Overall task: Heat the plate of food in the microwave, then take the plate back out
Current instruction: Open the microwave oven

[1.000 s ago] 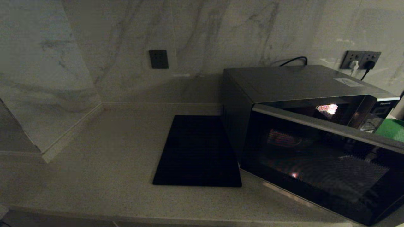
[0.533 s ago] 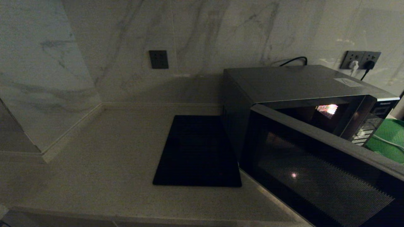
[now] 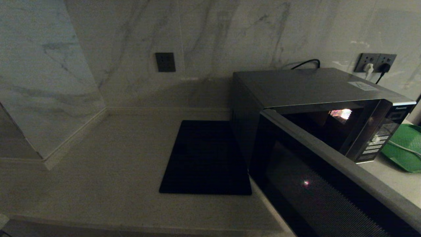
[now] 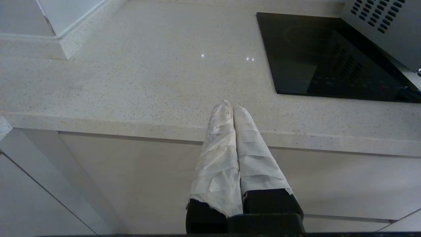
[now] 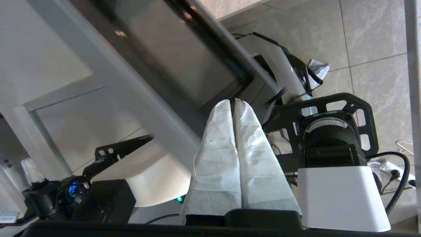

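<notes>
The microwave [image 3: 312,85] stands at the right of the counter with its dark glass door [image 3: 329,200] swung wide open toward me. Its cavity is dark, and the plate of food is hidden. Neither arm shows in the head view. In the right wrist view my right gripper [image 5: 234,100] is shut and empty, its taped fingertips right beside the edge of the open door [image 5: 184,59]. Low at the counter's front edge, left of the microwave, my left gripper [image 4: 230,104] is parked, shut on nothing.
A flat black mat [image 3: 205,158] lies left of the microwave. A green tray [image 3: 403,148] sits right of the button panel [image 3: 375,141]. Wall sockets [image 3: 375,62] with plugs are behind. The robot's own base [image 5: 329,144] lies below the right gripper.
The microwave door has swung much further open toward the lower right, uncovering the cavity's right side, the button panel and the green tray. The left arm has stayed still.
</notes>
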